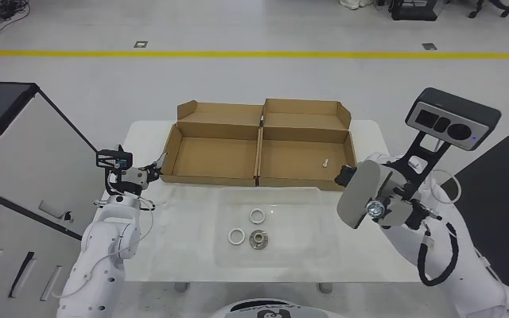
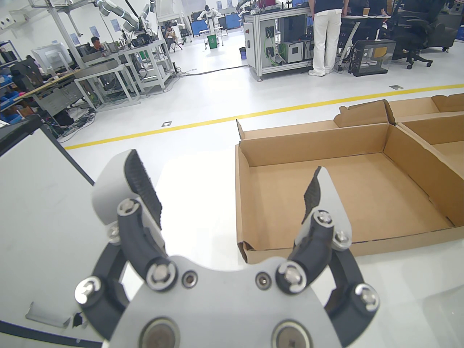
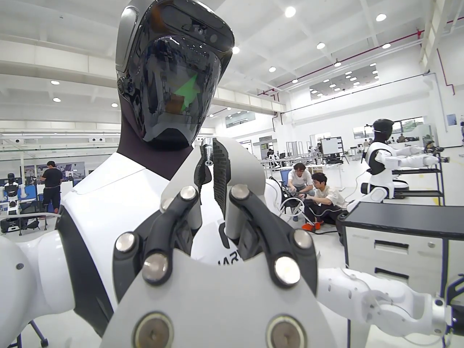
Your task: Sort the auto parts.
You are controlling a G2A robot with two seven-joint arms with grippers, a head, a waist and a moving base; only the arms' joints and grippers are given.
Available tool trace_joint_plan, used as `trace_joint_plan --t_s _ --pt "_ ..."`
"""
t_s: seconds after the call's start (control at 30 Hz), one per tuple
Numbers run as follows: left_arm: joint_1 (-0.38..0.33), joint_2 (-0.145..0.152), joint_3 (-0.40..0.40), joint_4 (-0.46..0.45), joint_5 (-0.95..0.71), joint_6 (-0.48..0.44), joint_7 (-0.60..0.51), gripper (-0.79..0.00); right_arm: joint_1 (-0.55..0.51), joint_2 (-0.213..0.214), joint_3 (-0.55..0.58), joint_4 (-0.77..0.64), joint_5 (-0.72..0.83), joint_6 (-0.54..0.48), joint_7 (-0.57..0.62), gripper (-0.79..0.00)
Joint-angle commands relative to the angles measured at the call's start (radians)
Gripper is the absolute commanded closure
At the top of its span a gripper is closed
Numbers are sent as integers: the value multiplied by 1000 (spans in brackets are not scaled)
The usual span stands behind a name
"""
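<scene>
On a white table point(image 1: 183, 254) in a bright workshop, we find two open brown cardboard boxes set side by side along the far half. The left box point(image 1: 211, 159) has a bare floor. The right box point(image 1: 294, 159) holds one small white part point(image 1: 324, 161), lying close to its right wall.

Nearer to us, at mid-table and apart from the boxes, lie three loose pieces. The far white ring point(image 1: 257, 215) sits alone. The near white ring point(image 1: 237, 236) lies left of it and closer to the table's near edge. A grey metal flanged part point(image 1: 257, 239) rests just right of the near white ring and just this side of the far one.

The left gripper point(image 2: 224, 161) hangs low at the table's left, just outside the left box's left wall. Its two ridged black pads point(image 2: 139, 182) stand wide apart with nothing between them.

The right gripper point(image 3: 212, 150) is raised at the table's right side, beside the right box's near right corner. Its fingers are clamped on a small silvery threaded bolt point(image 3: 207, 152), pinched at the very tips.
</scene>
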State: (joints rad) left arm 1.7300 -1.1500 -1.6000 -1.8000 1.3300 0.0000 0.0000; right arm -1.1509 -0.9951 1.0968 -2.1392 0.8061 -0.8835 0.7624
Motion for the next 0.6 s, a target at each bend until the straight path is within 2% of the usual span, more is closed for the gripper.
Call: trace_joint_plan --t_s 0.0,0.17,0.4,0.57 --pt "0 0 0 0 0 0 0 -785 -5 -1 14 -2 -13 21 -19 0" --pt "0 0 0 0 0 0 0 -785 -13 6 101 48 -48 84 4 0" --pt "0 0 0 0 0 0 0 -785 -2 39 299 87 -240 389 142 0" --pt "0 0 0 0 0 0 0 -785 30 58 367 114 -416 586 232 0"
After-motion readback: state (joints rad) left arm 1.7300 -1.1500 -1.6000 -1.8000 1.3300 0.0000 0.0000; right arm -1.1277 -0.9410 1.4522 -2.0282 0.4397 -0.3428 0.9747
